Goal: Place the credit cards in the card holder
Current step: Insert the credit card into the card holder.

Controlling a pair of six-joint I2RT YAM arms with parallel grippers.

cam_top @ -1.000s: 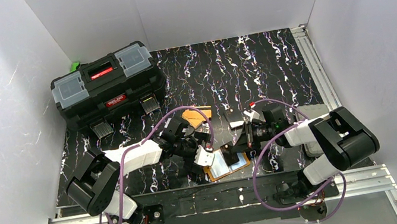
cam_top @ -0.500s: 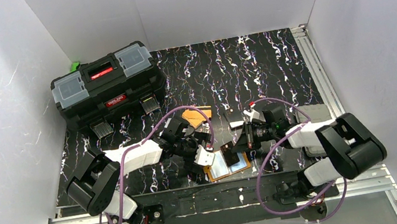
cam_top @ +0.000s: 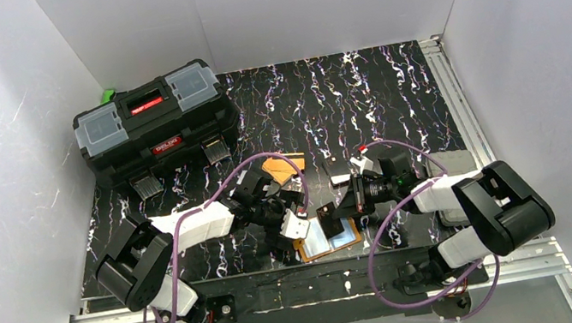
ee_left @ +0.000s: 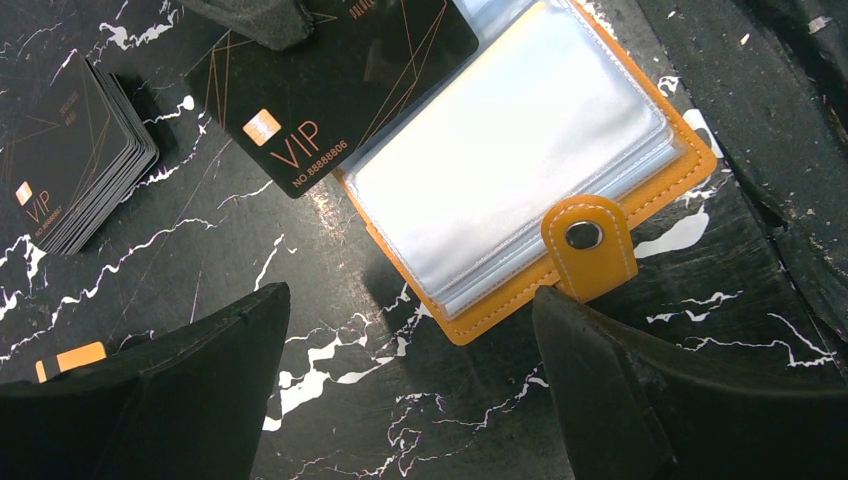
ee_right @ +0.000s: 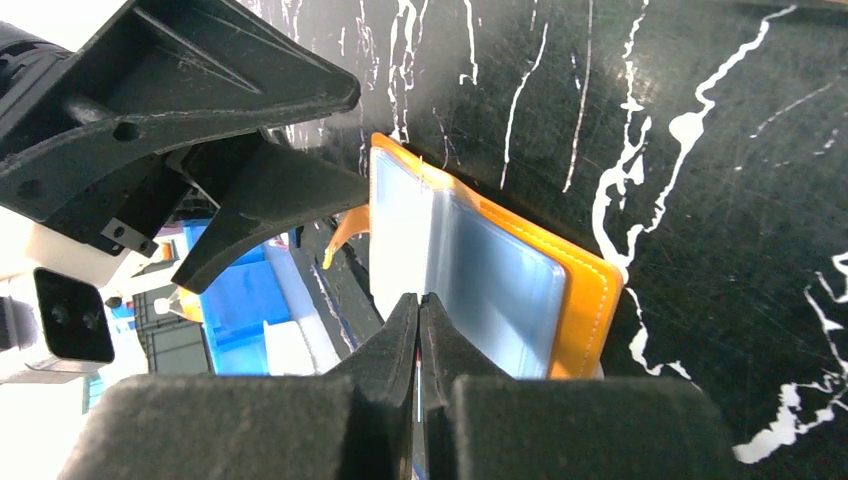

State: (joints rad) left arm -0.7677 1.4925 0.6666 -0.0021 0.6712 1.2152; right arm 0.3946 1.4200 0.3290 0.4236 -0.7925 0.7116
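The card holder [ee_left: 455, 325] lies open and flat on the marbled surface [ee_left: 330, 410]. Its clear sleeves [ee_left: 500, 170] face up, and its snap tab [ee_left: 588, 245] sits at the holder's 4 o'clock edge in the left wrist view. The left gripper [ee_left: 412, 293] hovers over the holder's near corner with its jaws wide apart, one at 7 o'clock and one at 5 o'clock of that corner, gripping nothing. The right gripper [ee_right: 418, 300] has its jaws pinched together on a black card [ee_left: 340, 80], which meets the holder at its 10 o'clock edge; whether it has entered a sleeve I cannot tell. A stack of black cards [ee_left: 70, 165] lies at the held card's 9 o'clock, apart from the holder. From above, orange cards [cam_top: 283, 166] lie at the holder's 11 o'clock, and a toolbox [cam_top: 155, 121] stands farther off at 10 o'clock.
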